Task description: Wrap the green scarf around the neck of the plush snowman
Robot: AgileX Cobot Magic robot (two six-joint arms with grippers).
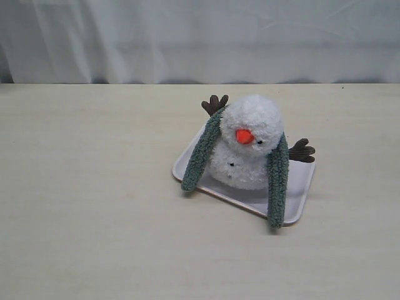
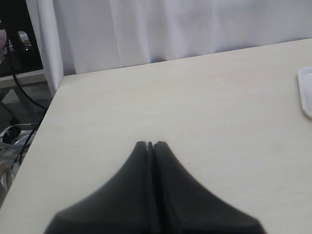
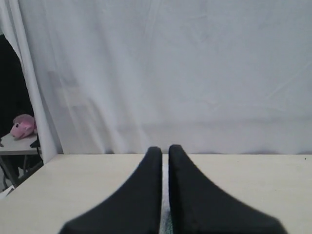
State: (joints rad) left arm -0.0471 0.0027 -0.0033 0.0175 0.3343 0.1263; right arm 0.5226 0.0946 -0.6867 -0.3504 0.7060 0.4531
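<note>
Behind snowman (image 1: 253,125), pale table (image 1: 94,219), white curtain (image 1: 187,37).

A staged test space, more lab than home; a bare pale table (image 1: 94,219) stands before a white curtain (image 1: 200,37) hung as a backdrop; past the curtain's edge, loose cables (image 2: 20,90) trail in a dark room; a side table (image 3: 14,149) there holds a pink plush (image 3: 23,126).

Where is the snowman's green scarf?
In the exterior view, the green scarf hangs down both sides of the plush snowman, who sits on the white tray, right of middle on the table.
</note>
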